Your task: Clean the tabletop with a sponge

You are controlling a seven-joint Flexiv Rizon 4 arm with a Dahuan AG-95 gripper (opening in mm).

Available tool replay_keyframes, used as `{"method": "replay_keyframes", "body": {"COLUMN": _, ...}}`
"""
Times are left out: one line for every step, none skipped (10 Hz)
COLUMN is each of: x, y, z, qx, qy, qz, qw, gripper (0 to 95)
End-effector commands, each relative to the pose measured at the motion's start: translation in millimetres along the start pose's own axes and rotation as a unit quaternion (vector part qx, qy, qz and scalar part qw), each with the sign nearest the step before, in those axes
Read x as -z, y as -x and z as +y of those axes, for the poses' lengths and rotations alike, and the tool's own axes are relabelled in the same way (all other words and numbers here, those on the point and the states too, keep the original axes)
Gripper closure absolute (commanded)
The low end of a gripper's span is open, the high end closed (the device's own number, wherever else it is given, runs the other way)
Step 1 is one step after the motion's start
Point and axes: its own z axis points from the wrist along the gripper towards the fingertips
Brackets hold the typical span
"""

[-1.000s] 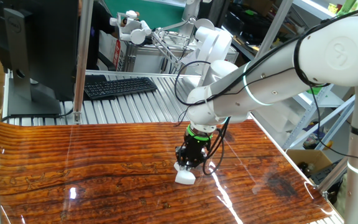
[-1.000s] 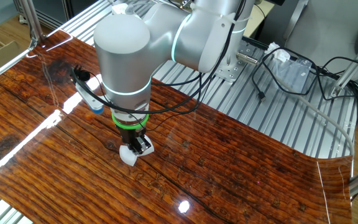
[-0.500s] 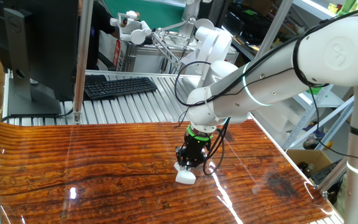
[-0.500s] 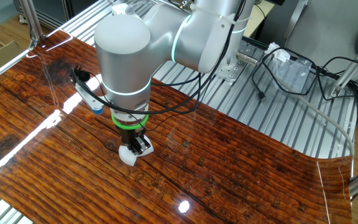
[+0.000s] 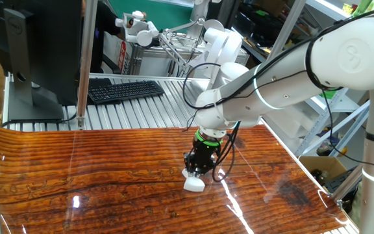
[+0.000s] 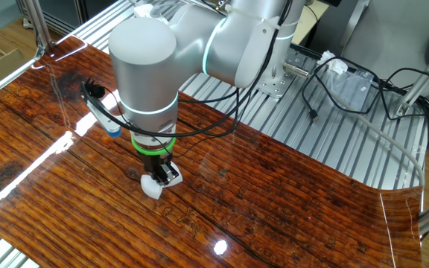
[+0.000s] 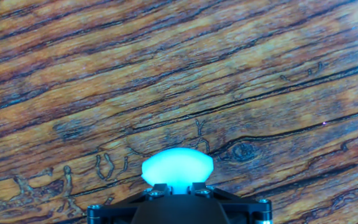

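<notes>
Gripper (image 5: 195, 177), black, two-finger, under the green-ringed wrist: I read it as clamped on the small white soft-edged sponge block (image 5: 194, 184), which sticks out below the fingertips and presses on the glossy reddish-brown wood-grain tabletop (image 5: 109, 195). In the hand view the sponge (image 7: 178, 167) shows as a pale bulging oval just ahead of the black finger mount, its face against the wood.

Position, taking the sponge as landmark: ribbed silver metal surface (image 5: 141, 110) well behind it, black keyboard (image 5: 124, 90) further back on that surface, bright glare spot (image 5: 76, 202) well off to its side. In the other fixed view the sponge (image 6: 152, 187) sits toward the middle of the board.

Risks, my judgement: little of the block is gripped, so a hard sideways drag could roll it out of the jaws; too much downward force could bring the fingertips onto the varnish.

Orientation: the block hangs roughly vertical along the fingers; its long axis I cannot tell.
</notes>
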Motion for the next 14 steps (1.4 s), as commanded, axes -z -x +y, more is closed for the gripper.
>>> {"method": "replay_keyframes", "body": {"x": 0.8, "y": 3.8, "z": -2.6, "qx": 0.003, "qy": 0.001, "qz": 0.001, "qw": 1.0000, "gripper": 95.0}}
{"method": "replay_keyframes", "body": {"x": 3.2, "y": 4.9, "z": -4.1, "qx": 0.005, "qy": 0.001, "qz": 0.002, "qw": 1.0000, "gripper": 95.0}}
{"method": "replay_keyframes", "body": {"x": 3.7, "y": 6.2, "z": -5.4, "qx": 0.006, "qy": 0.000, "qz": 0.002, "qw": 1.0000, "gripper": 95.0}}
{"method": "replay_keyframes", "body": {"x": 2.2, "y": 9.5, "z": -7.7, "qx": 0.009, "qy": 0.000, "qz": 0.000, "qw": 1.0000, "gripper": 95.0}}
{"method": "replay_keyframes", "body": {"x": -0.7, "y": 14.5, "z": -12.7, "qx": 0.015, "qy": 0.001, "qz": -0.003, "qw": 0.9999, "gripper": 95.0}}
{"method": "replay_keyframes", "body": {"x": -0.9, "y": 18.6, "z": -16.8, "qx": 0.020, "qy": 0.001, "qz": -0.003, "qw": 0.9998, "gripper": 95.0}}
{"method": "replay_keyframes", "body": {"x": 3.6, "y": 21.9, "z": -20.9, "qx": 0.024, "qy": 0.001, "qz": 0.000, "qw": 0.9997, "gripper": 95.0}}
{"method": "replay_keyframes", "body": {"x": 7.1, "y": 22.8, "z": -22.3, "qx": 0.025, "qy": 0.001, "qz": 0.002, "qw": 0.9997, "gripper": 95.0}}
{"method": "replay_keyframes", "body": {"x": 10.3, "y": 25.0, "z": -25.9, "qx": 0.030, "qy": -0.003, "qz": 0.001, "qw": 0.9996, "gripper": 95.0}}
{"method": "replay_keyframes", "body": {"x": 10.0, "y": 28.7, "z": -30.0, "qx": 0.036, "qy": -0.005, "qz": -0.002, "qw": 0.9994, "gripper": 95.0}}
{"method": "replay_keyframes", "body": {"x": 9.9, "y": 32.5, "z": -34.4, "qx": 0.041, "qy": -0.005, "qz": -0.004, "qw": 0.9991, "gripper": 95.0}}
{"method": "replay_keyframes", "body": {"x": 10.4, "y": 35.4, "z": -38.3, "qx": 0.045, "qy": -0.005, "qz": -0.004, "qw": 0.9990, "gripper": 95.0}}
{"method": "replay_keyframes", "body": {"x": 10.5, "y": 36.6, "z": -39.9, "qx": 0.046, "qy": -0.005, "qz": -0.004, "qw": 0.9989, "gripper": 95.0}}
{"method": "replay_keyframes", "body": {"x": 10.1, "y": 37.4, "z": -40.8, "qx": 0.047, "qy": -0.004, "qz": -0.003, "qw": 0.9989, "gripper": 95.0}}
